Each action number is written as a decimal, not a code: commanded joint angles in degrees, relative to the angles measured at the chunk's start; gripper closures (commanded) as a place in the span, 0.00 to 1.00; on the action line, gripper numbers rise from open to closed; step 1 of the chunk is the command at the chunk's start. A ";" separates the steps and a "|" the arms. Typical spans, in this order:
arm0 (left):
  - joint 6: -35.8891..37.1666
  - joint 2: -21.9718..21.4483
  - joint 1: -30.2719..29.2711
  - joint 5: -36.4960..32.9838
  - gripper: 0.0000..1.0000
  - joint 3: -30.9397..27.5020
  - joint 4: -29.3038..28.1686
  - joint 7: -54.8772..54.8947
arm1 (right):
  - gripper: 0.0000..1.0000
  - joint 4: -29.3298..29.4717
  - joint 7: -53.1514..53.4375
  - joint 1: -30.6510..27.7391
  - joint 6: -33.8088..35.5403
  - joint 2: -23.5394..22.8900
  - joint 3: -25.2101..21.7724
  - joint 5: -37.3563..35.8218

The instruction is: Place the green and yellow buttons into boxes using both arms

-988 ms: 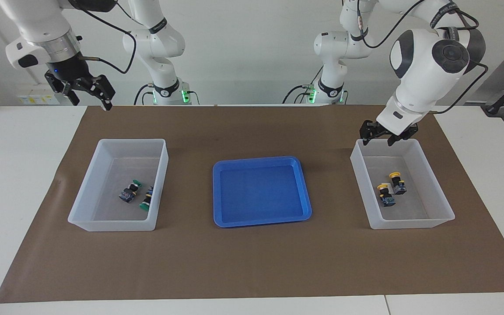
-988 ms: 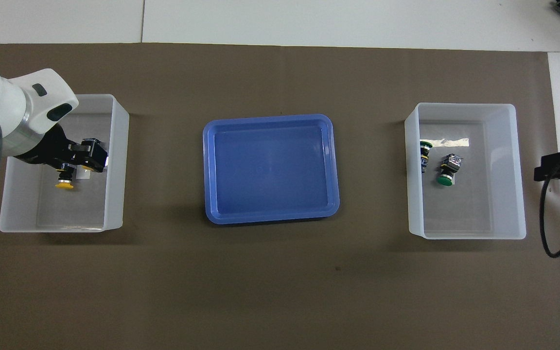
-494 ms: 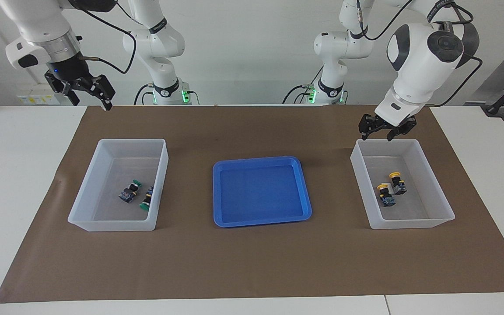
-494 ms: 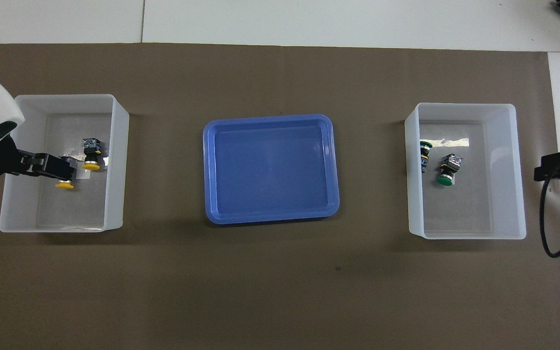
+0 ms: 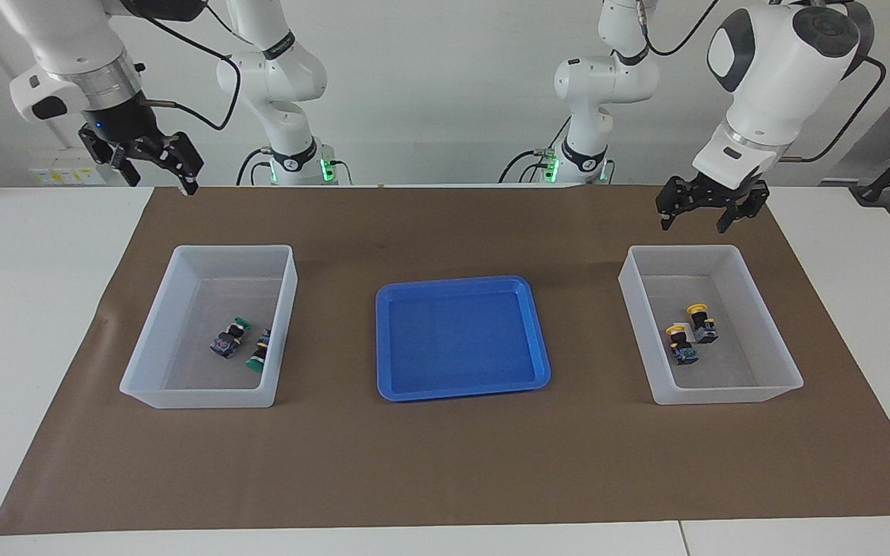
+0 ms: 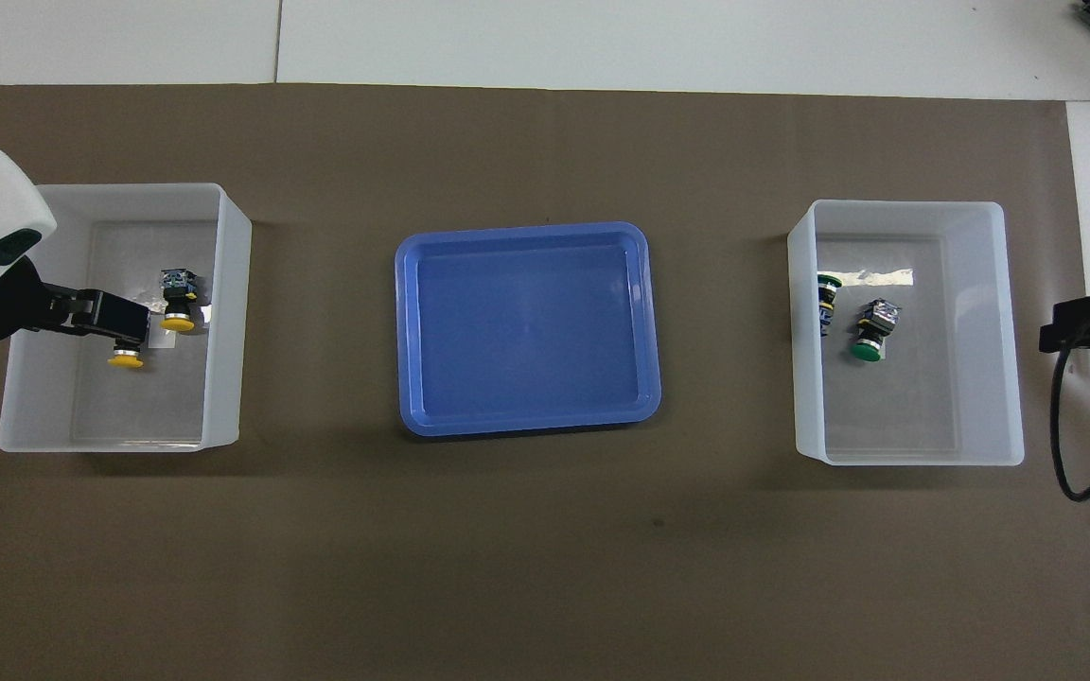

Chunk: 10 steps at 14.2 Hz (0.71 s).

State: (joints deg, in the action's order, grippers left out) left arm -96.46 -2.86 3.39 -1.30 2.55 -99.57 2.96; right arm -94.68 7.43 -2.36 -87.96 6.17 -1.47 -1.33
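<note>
risen since a second ago: left gripper (image 5: pixel 710 215), up from the rim of the box at the left arm's end (image 5: pixel 769 313) to hang in the air over the inside of that box, empty, jaws spread wide and pointing down. bent steeply above it, the left arm (image 5: pixel 769 69), wrist tipped down from a raised elbow near the mat's corner on its own side. unmoved over the same second: right gripper (image 5: pixel 153 158), held high by the middle of the mat's side edge at the right arm's end, empty, jaws spread, hanging from the right arm (image 5: pixel 66 46), which waits there tilted inward. lying inside the box at the left arm's end: two yellow buttons (image 5: pixel 691 333), side by side near the middle of its floor, almost touching, caps turned toward the robots. lying inside the box at the right arm's end (image 5: pixel 174 309): two green buttons (image 5: pixel 242 345), close together against the wall toward the table's middle, tipped on their sides. resting between the two boxes, at the middle of the mat: shallow blue tray (image 5: pixel 460 386).
</note>
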 commanded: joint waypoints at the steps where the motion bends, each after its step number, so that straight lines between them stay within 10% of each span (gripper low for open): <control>1: 0.39 -1.27 0.30 -0.64 0.00 0.09 -0.19 -2.08 | 0.00 -0.41 0.30 -0.19 0.51 0.60 0.24 0.89; 10: 8.90 2.93 0.38 -0.29 0.00 0.09 13.67 -2.17 | 0.00 -0.41 0.30 -0.28 0.51 0.60 0.24 0.89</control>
State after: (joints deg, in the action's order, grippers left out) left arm -92.19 -3.39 3.40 -1.28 2.77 -92.55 1.66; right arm -94.68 7.43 -2.36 -87.96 6.17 -1.47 -1.33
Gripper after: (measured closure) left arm 0.000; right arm 0.000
